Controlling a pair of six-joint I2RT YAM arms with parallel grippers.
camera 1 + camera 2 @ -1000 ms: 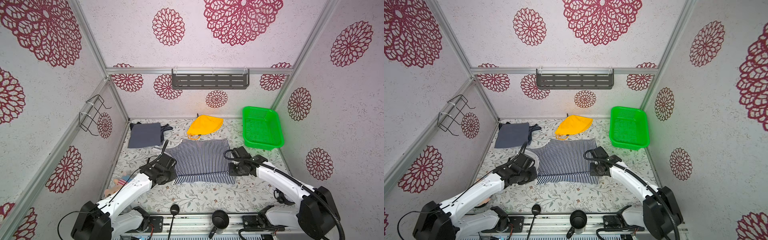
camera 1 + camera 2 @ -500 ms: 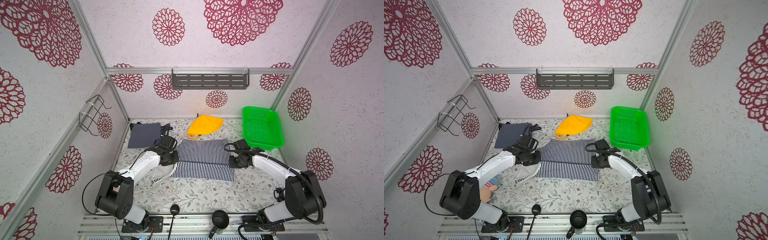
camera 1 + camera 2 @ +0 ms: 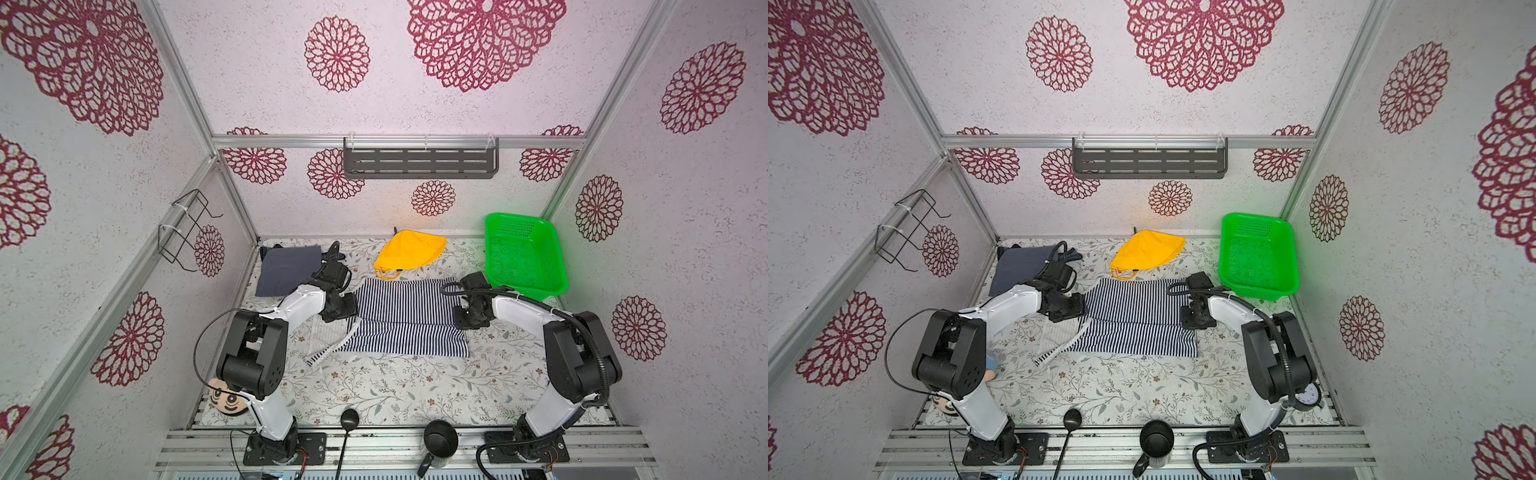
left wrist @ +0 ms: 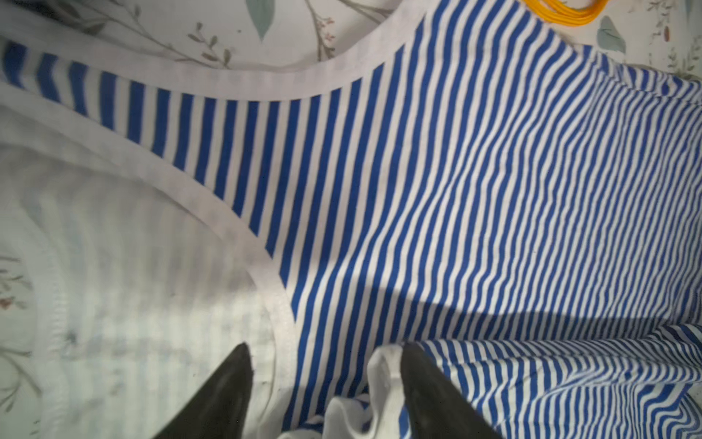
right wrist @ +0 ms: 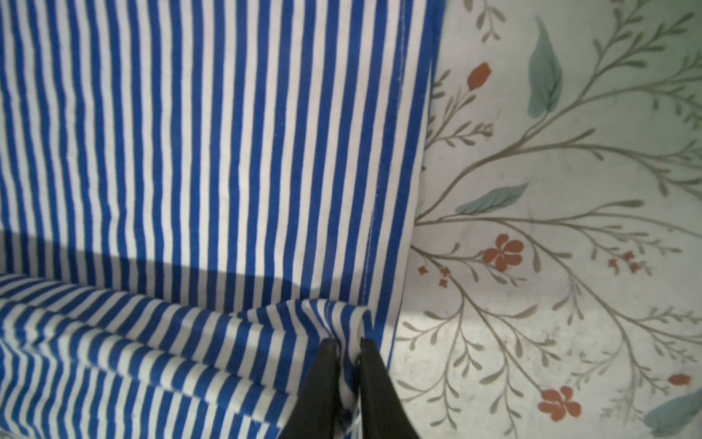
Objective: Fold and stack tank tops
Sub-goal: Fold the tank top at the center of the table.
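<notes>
The navy-and-white striped tank top (image 3: 409, 318) lay in the middle of the table (image 3: 374, 395), its long axis running side to side: straps toward the left gripper (image 4: 326, 347), hem toward the right gripper (image 5: 347, 344), with a lengthwise crease where one layer doubled over another. The left jaws stood spread, bunched white trim touching one finger (image 4: 437, 399), while the right jaws pinched the hem corner. The grey-blue tank top (image 3: 286, 270) sat folded in the far left corner, nearer the left gripper.

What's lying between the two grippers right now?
Only the striped tank top, which stretches from the left gripper across to the right gripper. Nothing else lies on that stretch, as both top views show.
</notes>
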